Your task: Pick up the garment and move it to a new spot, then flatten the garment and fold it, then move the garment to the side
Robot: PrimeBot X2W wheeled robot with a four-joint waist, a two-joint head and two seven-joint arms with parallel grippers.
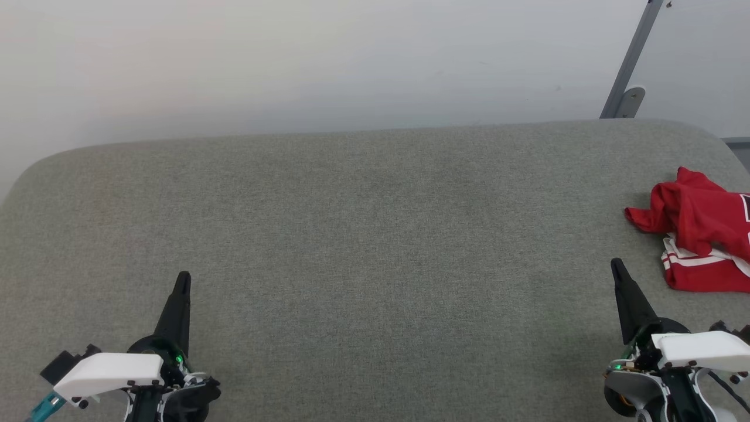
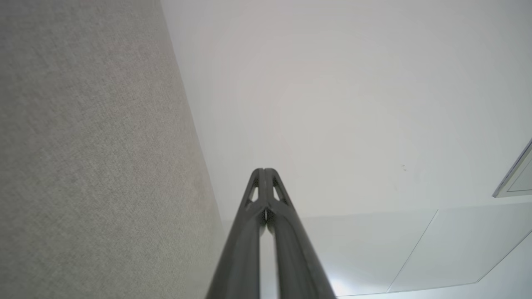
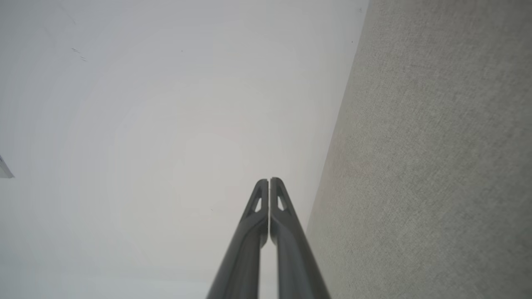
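Note:
The garment (image 1: 700,231), a red top with white stripe trim, lies crumpled at the far right of the grey fabric surface (image 1: 363,234), partly cut off by the head view's right edge. My right gripper (image 1: 616,266) is shut and empty, its tip just left of and below the garment, not touching it. At the lower left, my left gripper (image 1: 184,276) is shut and empty, far from the garment. In the left wrist view the left gripper (image 2: 264,170) has its fingers pressed together. The right gripper (image 3: 269,180) in its own wrist view is likewise closed tight.
A pale wall (image 1: 328,58) rises behind the surface's rounded far edge. A grey metal strut (image 1: 633,64) stands at the back right. The padded surface's edge (image 2: 187,112) runs beside the left gripper in its wrist view.

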